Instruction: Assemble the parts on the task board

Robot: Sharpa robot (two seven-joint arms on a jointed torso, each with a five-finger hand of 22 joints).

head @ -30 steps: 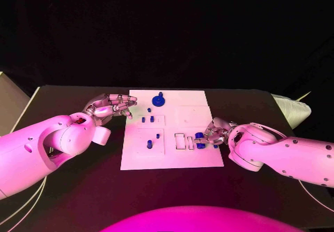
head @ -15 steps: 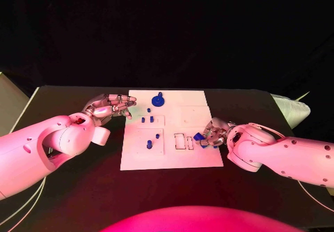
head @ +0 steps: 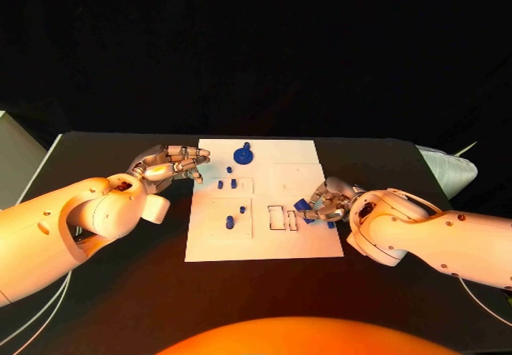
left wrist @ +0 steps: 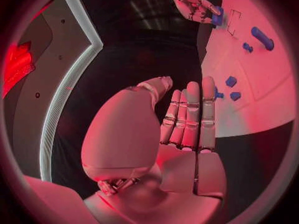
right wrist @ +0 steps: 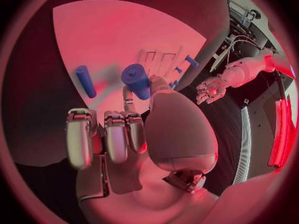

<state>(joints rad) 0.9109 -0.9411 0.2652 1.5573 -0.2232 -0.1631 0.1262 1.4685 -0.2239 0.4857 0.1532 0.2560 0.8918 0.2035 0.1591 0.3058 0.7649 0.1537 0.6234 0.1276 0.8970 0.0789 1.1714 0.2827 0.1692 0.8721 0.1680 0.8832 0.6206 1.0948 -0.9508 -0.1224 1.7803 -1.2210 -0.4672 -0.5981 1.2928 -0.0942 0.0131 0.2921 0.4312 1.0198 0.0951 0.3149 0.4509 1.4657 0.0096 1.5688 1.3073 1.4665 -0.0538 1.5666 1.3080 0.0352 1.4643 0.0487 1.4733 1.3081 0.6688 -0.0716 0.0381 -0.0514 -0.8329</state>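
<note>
The white task board (head: 288, 244) lies in the middle of the black table. My right hand (head: 328, 200) hovers at the board's right edge and pinches a short blue cylinder (right wrist: 136, 79) between thumb and finger; the same cylinder (head: 308, 208) sits just right of two rectangular slots (head: 283, 217). A blue rod (right wrist: 85, 80) lies on the board close by. My left hand (head: 171, 163) is off the board's far left corner, fingers extended, holding nothing. A round blue part (head: 244, 155) stands near the far edge, and several small blue parts (head: 228, 220) stand in the left half.
A white bundled object (head: 448, 168) lies at the table's right edge and a pale box (head: 13, 148) at its left edge. Bare black tabletop (head: 128, 296) stretches between the board and me.
My right hand has drawn the blue cylinder slightly toward the board's far side, beside the slots. The left hand has stayed put.
</note>
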